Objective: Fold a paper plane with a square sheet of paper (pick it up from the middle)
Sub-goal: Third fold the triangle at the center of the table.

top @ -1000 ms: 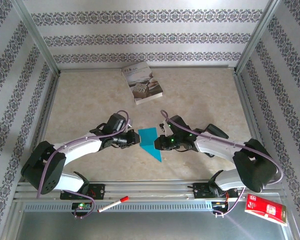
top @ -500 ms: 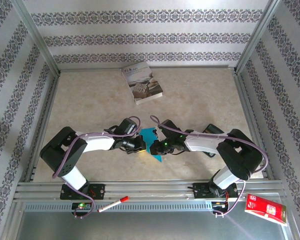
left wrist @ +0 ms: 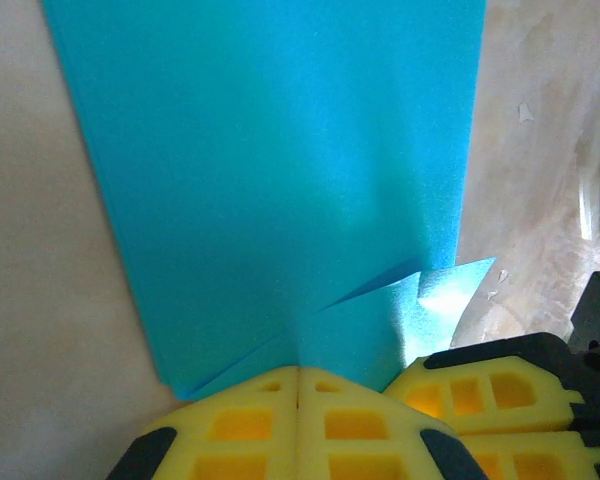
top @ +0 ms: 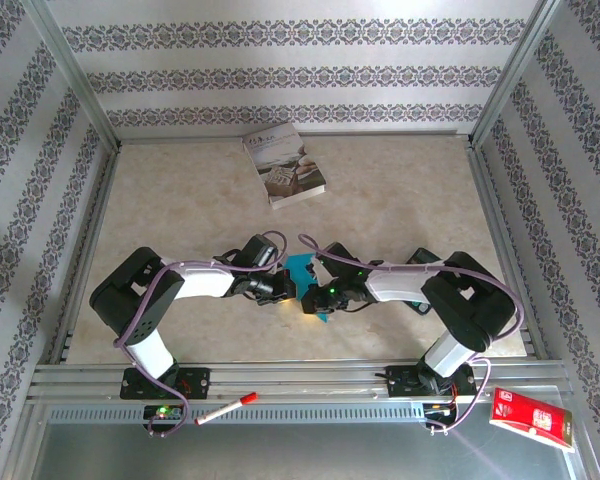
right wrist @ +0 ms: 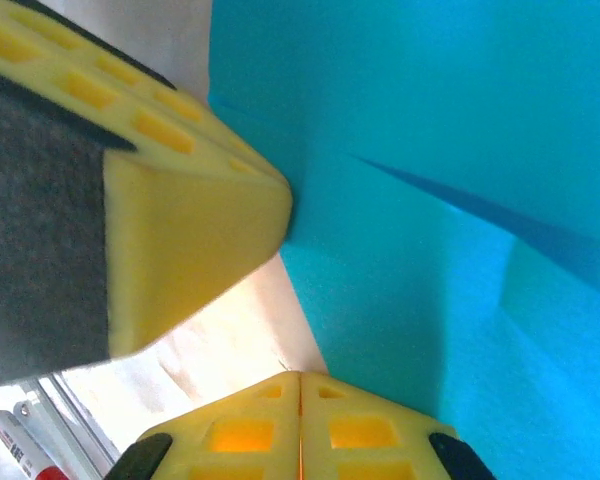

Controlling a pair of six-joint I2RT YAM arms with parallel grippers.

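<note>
The folded teal paper sheet is clamped at the centre of the beige marbled table by the left gripper and right gripper, both closed on it. The table is enclosed by patterned walls.

**You're pulling both arms in tight around the teal paper**

Compared with a second ago, you're closing the gap. The left gripper and right gripper are sliding toward each other over the teal paper and are now nearly touching, each pinched on it. Both elbows are coming up and swinging inward from their wide, low spread, the left one most of all. The paper is getting covered as you go. The broad blue patch with its long point toward you is shrinking to a small bit above the grippers and a tip poking out below.
</note>
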